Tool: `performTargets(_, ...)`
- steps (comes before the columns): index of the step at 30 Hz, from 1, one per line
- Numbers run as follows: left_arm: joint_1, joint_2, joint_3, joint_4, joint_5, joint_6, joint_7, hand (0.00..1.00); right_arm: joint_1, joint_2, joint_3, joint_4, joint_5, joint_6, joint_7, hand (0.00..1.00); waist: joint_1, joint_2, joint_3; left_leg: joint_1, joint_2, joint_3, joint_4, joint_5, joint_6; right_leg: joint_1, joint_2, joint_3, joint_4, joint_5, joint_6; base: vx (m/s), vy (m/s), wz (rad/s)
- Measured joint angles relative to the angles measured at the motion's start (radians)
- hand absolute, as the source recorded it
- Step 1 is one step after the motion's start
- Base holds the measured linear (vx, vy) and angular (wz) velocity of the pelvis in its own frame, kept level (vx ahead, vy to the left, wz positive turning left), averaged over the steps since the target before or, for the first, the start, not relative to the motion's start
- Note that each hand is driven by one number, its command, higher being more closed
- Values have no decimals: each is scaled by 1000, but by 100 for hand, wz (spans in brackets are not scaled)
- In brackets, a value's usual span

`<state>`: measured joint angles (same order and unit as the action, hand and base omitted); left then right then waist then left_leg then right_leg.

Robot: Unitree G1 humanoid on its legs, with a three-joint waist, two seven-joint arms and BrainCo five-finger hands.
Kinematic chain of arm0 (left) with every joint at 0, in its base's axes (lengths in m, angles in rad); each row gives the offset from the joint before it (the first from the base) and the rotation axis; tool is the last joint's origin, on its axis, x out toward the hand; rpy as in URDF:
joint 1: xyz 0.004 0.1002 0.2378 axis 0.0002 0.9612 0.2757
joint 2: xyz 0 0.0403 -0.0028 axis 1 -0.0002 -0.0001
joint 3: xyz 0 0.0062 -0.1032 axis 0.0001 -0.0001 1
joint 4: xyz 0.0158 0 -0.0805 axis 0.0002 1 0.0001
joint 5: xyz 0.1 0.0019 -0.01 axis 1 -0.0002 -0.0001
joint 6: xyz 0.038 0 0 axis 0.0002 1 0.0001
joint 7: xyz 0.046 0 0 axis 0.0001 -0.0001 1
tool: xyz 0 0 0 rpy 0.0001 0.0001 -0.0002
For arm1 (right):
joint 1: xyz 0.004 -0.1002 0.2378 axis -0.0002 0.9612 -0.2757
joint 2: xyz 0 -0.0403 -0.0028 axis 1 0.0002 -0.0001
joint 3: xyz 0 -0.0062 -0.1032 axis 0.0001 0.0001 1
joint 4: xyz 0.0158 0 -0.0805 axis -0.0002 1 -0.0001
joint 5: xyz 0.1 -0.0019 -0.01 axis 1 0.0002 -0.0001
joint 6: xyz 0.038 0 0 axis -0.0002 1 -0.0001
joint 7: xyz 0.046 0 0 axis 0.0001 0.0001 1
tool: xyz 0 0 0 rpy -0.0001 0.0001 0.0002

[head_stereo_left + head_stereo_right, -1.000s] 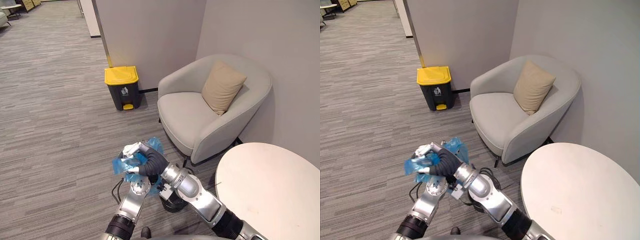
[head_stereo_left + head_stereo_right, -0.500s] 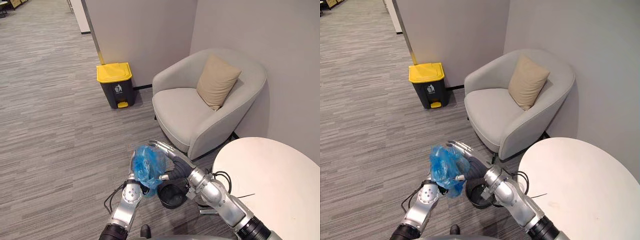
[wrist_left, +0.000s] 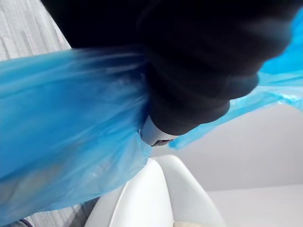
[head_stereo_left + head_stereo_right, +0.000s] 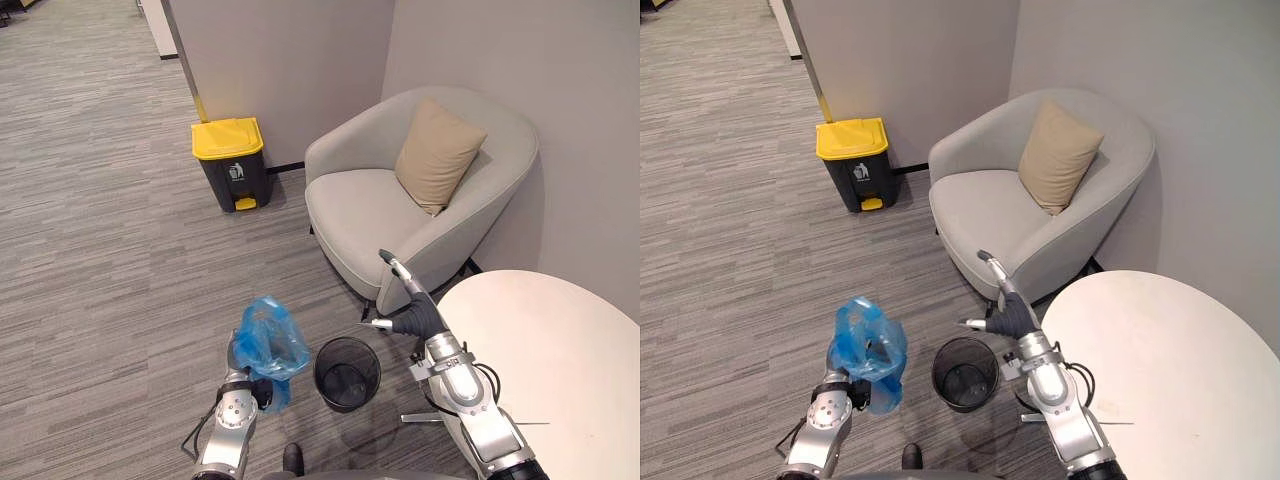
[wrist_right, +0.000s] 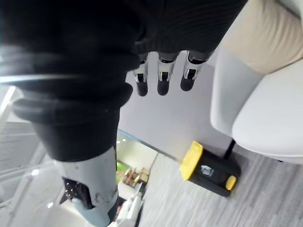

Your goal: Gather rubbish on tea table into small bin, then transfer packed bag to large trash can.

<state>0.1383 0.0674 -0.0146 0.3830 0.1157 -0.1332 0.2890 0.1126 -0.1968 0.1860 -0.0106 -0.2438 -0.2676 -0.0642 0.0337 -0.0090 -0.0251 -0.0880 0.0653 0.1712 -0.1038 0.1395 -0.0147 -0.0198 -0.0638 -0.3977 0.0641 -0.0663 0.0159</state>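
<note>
The right hand [image 5: 163, 75] has its fingers straight, grasping nothing. Past them are a pale armchair [image 5: 258, 111] with a tan cushion [image 5: 270, 38] and a yellow-lidded dark trash can [image 5: 208, 169] on grey carpet [image 5: 189, 208].

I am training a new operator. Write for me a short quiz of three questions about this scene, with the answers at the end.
1. True or false: the blue bag lies inside the small black bin.
2. What colour is the lid of the large trash can by the wall? A yellow, B red, C green.
3. Fill the gap: the blue bag is up off the floor at the robot's ____ hand.

Key: 1 false, the bag is in the air beside the bin. 2 A. 3 left; the left hand shows under the bag.
</note>
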Motion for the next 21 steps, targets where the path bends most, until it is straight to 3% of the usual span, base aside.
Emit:
performTargets(10, 43, 16, 27, 140, -15, -7, -69, 100, 7, 99, -171, 467, 42, 39, -24, 0, -3, 1, 27, 0, -6, -5, 0, -3, -3, 6, -2, -6, -16, 1, 3, 0, 0, 0)
performTargets(21, 84, 16, 24, 231, 13, -10, -134, 100, 1, 113, -189, 614, 56, 53, -42, 0, -15, 9, 66, 34, -10, -11, -1, -8, -9, 50, -2, -12, -32, 1, 5, 13, 1, 2)
